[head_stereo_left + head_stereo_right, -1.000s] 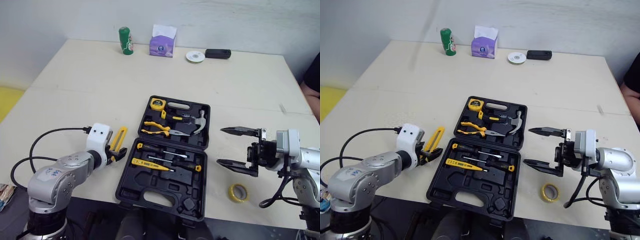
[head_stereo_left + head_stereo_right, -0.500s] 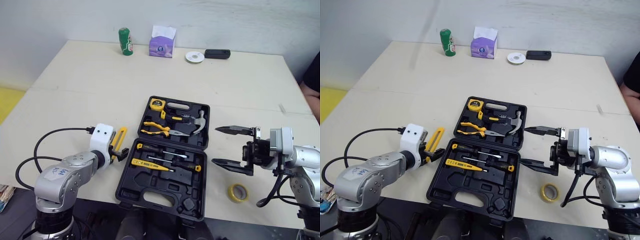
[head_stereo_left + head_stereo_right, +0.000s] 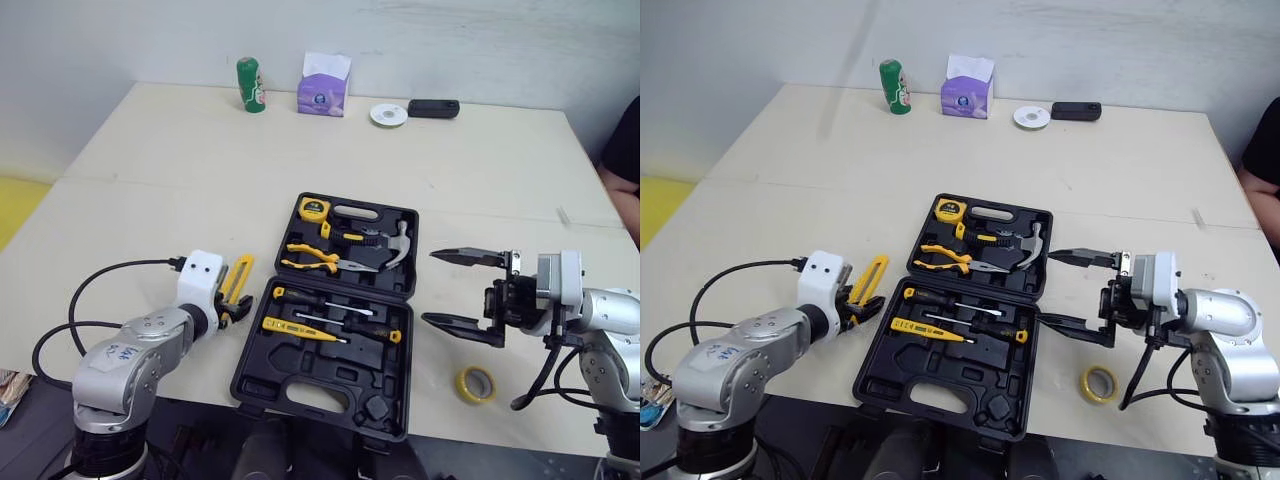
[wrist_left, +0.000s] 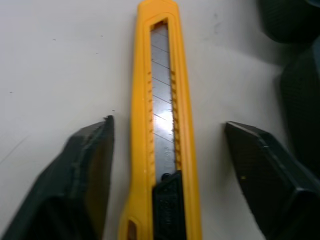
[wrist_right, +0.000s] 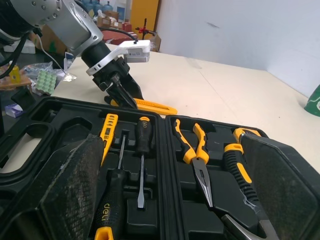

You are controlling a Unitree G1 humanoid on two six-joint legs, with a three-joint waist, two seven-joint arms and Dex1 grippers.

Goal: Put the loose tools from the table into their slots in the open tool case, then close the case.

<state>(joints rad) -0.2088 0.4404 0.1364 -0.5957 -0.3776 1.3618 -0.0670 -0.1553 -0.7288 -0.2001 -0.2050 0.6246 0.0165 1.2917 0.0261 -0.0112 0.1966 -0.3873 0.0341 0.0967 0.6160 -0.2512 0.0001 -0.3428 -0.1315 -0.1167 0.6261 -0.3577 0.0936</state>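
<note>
The black tool case (image 3: 300, 372) lies open at the table's middle. It holds a tape measure (image 3: 316, 208), pliers (image 3: 315, 258), a hammer (image 3: 397, 243) and screwdrivers (image 3: 322, 300). A yellow utility knife (image 4: 162, 125) lies on the table just left of the case. My left gripper (image 4: 167, 122) is open, one finger on each side of the knife, not touching it. Right of the case my right gripper (image 3: 462, 290) hangs open and empty, pointing at the case. A yellow tape roll (image 3: 476, 384) lies near the front edge, below the right gripper.
At the far edge stand a green can (image 3: 251, 82), a purple tissue box (image 3: 324, 83), a white disc (image 3: 389, 115) and a black device (image 3: 433, 108). A person's dark sleeve (image 3: 625, 150) shows at the right edge. Several of the case's front slots (image 3: 318, 398) are empty.
My right gripper has drifted a little left toward the case, still open. The left gripper stays at the knife, which has not moved.
</note>
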